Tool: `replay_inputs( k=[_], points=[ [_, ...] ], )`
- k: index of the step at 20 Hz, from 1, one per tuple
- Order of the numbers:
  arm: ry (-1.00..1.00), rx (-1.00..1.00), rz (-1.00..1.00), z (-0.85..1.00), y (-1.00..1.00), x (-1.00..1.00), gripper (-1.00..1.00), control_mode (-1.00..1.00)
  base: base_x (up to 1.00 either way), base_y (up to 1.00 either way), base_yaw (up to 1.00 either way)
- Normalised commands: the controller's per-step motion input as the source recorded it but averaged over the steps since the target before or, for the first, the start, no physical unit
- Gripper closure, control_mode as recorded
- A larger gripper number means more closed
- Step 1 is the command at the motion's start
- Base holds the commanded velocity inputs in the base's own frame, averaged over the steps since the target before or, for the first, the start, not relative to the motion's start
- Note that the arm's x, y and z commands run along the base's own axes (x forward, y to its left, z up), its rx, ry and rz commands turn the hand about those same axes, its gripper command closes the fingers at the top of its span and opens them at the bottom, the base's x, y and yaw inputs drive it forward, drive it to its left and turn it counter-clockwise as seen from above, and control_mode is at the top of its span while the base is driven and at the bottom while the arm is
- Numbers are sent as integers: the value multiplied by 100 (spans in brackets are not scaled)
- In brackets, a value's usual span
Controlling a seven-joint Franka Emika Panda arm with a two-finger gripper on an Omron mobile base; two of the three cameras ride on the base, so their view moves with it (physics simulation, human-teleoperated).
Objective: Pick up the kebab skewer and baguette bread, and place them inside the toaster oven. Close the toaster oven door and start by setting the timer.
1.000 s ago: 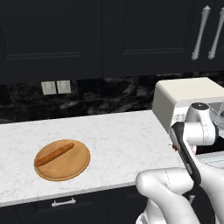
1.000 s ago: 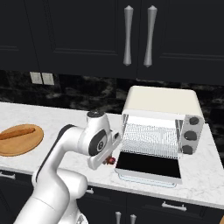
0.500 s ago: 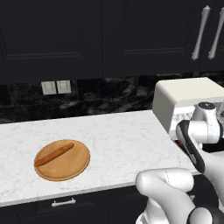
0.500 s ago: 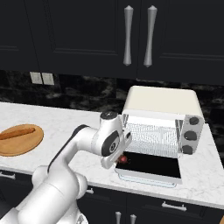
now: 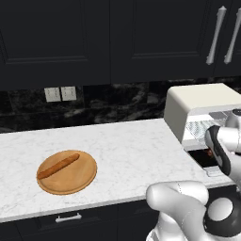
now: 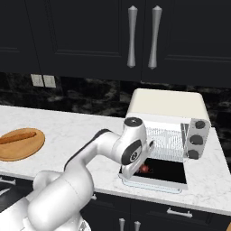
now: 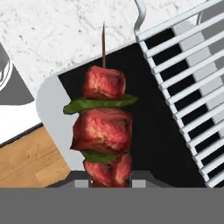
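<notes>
- The counter [image 5: 122,141] is white marble and runs across the middle of both base views, under dark cabinets.
- The toaster oven [image 6: 167,106] stands at the right of the counter, at centre right in the right base view and at the right edge of the left base view [image 5: 197,101]; its wire rack [image 7: 188,74] shows pale bars at the right of the hand view.
- The toaster oven door [image 6: 164,170] hangs open and lies flat in front of the oven, its dark glass facing up.
- A round wooden board [image 5: 67,172] lies at the lower left of the left base view, well apart from the oven.
- The baguette bread [image 5: 58,165] lies slantwise on that board; in the right base view it is at the left edge [image 6: 17,136].
- The tool [image 7: 110,180] is closed narrowly on the kebab skewer [image 7: 103,127], its tips gripping the lowest meat chunk at the bottom centre of the hand view.
- The skewer points up the frame over the dark glass of the open door, just left of the rack; in the right base view a red chunk [image 6: 144,168] shows above the door.
</notes>
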Motion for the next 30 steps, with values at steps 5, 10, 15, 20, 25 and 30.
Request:
replay_inputs(
  k=[5, 10, 15, 20, 25, 30],
  points=[
    [-24, 0, 8, 39, -10, -3, 100, -100, 0, 0, 0],
    [-40, -1, 12, 74, -4, 0, 100, -100, 0, 0, 0],
    [-46, -8, 16, 17, -1, 21, 100, -100, 0, 0, 0],
    [-25, -9, 16, 15, -5, 31, 100, -100, 0, 0, 0],
    [0, -1, 28, 2, -12, 39, 100, -100, 0, 0, 0],
    [0, 0, 18, 3, -34, 50, 100, -100, 0, 0, 0]
  ],
)
